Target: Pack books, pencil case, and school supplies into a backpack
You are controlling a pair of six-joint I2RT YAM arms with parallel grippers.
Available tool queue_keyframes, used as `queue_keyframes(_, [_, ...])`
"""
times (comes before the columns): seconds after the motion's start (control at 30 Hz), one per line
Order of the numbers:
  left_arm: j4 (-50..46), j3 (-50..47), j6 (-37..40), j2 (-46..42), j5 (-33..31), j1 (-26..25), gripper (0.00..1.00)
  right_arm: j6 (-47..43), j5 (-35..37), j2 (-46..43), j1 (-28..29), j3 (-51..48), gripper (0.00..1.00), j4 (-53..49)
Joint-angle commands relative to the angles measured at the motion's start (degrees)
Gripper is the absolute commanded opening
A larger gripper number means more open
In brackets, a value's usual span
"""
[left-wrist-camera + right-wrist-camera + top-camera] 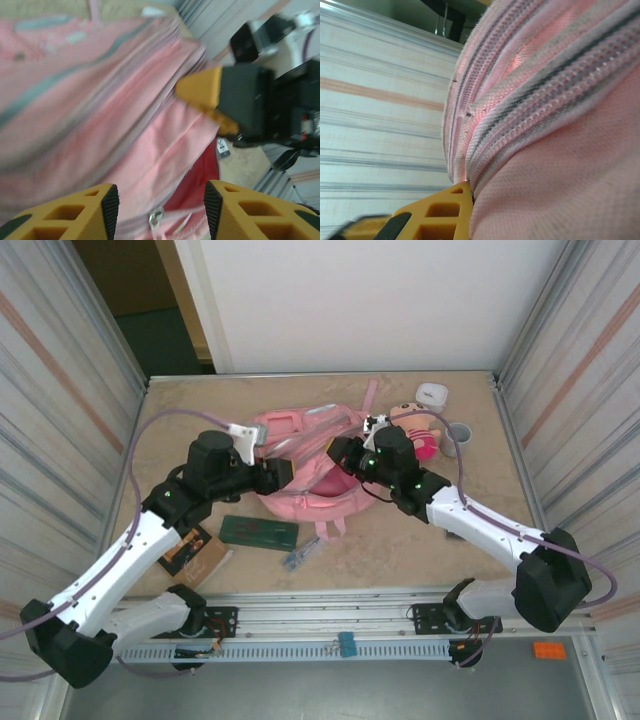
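Tan tabletop (200, 405) bears the backpack (290, 428); right gripper (200, 101) apparently clamps its rim, left gripper (157, 200) parted.

Robot lab test cell: striped panel walls (60, 410), aluminium rail (340, 602) along tan table (200, 405) edge

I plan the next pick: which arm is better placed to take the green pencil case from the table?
Probably left. The pencil case lies near that arm, and the left gripper is open. The right gripper is shut on the edge of the backpack.
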Motion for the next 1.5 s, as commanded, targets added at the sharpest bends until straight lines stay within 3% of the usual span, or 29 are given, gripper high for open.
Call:
queue_keyframes(0.0, [-2.7,-2.5,-10.6,-2.5,0.0,-0.3,0.52,-2.7,5.4,-0.2,0.3,4.1,0.00,4.8])
queue_keyframes(0.27, [-2.1,-8.2,-16.4,-5.5,3.2,-1.8,0.54,-2.6,9.7,0.2,0.7,6.2,0.00,1.8])
queue_keyframes(0.43, [6.3,-14.1,-19.5,-5.8,2.7,-6.0,0.52,-3.4,10.4,0.3,1.4,6.8,0.00,1.6])
queue_keyframes(0.6, [9.3,-14.0,-17.0,-4.5,1.6,-6.9,0.46,-3.8,9.4,0.5,1.7,7.3,0.00,1.3])
queue_keyframes(1.07, [7.9,-10.1,-8.7,-2.4,-1.9,-7.0,0.48,-6.1,6.5,-0.3,1.8,7.8,0.00,-1.6])
queue_keyframes(1.27, [7.9,-7.6,-5.4,1.7,-3.4,-7.0,0.41,-6.5,5.2,-0.5,1.9,8.0,0.00,-1.6])
queue_keyframes(1.47, [3.8,-6.3,-4.1,4.4,-7.0,-6.8,0.18,-8.0,3.5,-1.0,1.7,8.3,0.00,-3.0])
